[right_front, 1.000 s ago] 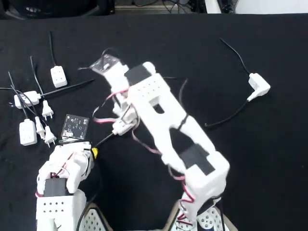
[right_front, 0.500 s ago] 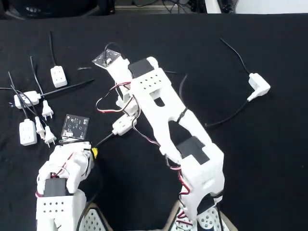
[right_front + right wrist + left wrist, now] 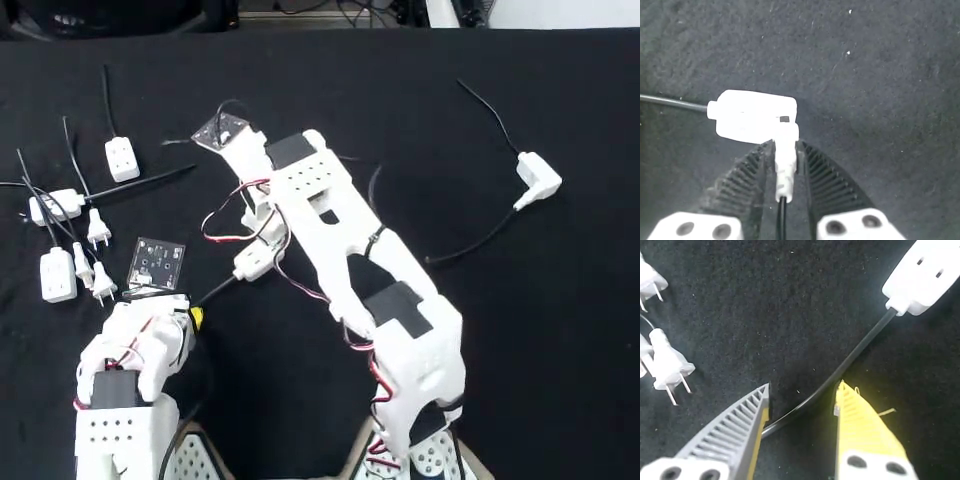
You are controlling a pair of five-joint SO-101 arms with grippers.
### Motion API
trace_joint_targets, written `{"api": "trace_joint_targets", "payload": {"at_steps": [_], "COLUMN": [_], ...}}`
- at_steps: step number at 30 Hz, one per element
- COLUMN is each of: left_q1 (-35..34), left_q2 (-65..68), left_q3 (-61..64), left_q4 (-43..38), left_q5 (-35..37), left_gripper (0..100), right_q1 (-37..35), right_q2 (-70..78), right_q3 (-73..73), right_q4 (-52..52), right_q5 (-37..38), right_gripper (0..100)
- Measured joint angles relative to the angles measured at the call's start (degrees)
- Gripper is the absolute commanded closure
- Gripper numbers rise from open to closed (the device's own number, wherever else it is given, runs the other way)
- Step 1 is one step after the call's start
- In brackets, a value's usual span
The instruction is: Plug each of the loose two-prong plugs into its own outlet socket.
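**Right end effector clamped on a plug at a socket, left one open over a cable**

Nearest your base, your left end effector [image 3: 802, 387] stood open, with its grey and yellow fingers either side of a black cable [image 3: 850, 365]. That cable ran on to a white socket [image 3: 920, 275] just beyond the fingertips, and its two slots were bare. A loose two-prong plug [image 3: 667, 367] lay on the worktop [image 3: 400, 90], apart from the grey finger.

Further out, your right end effector [image 3: 785, 145] was closed on a small white plug [image 3: 785, 167]. The plug sat lengthwise between the fingers, with its cord trailing back toward the wrist. Its front end met the long side of a white outlet block [image 3: 752, 120]. I could not tell whether the prongs were seated, nor whether this block was the same white socket.

Farthest out, a square socket [image 3: 121, 158] lay on your left side of the worktop. A socket with a plug [image 3: 537, 180] already in it lay well apart on your right.
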Motion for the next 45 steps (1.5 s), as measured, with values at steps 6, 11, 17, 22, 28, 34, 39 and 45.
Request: {"api": "trace_joint_targets", "payload": {"at_steps": [6,11,17,22,28,34,39,45], "left_q1": [0.0,0.0,0.0,0.0,0.0,0.0,0.0,0.0], "left_q2": [0.0,0.0,0.0,0.0,0.0,0.0,0.0,0.0], "left_q3": [0.0,0.0,0.0,0.0,0.0,0.0,0.0,0.0], "left_q4": [0.0,0.0,0.0,0.0,0.0,0.0,0.0,0.0], "left_q5": [0.0,0.0,0.0,0.0,0.0,0.0,0.0,0.0], "left_gripper": [78,78,78,78,78,78,78,78], "right_q1": [0.0,0.09,-0.18,-0.09,-0.09,0.0,0.0,0.0], "right_q2": [2.29,4.75,6.07,6.07,9.32,12.04,12.22,12.66], "right_q3": [-1.58,-5.63,-13.36,-17.76,-17.85,-18.81,-21.89,-27.43], "right_q4": [-0.09,4.22,13.89,17.76,17.49,15.82,16.44,19.52], "right_q5": [-1.67,-5.01,-8.35,-9.41,-9.41,-9.41,-9.41,-9.41], "right_gripper": [98.8,98.8,98.8,98.8,98.8,98.8,98.8,98.8]}}
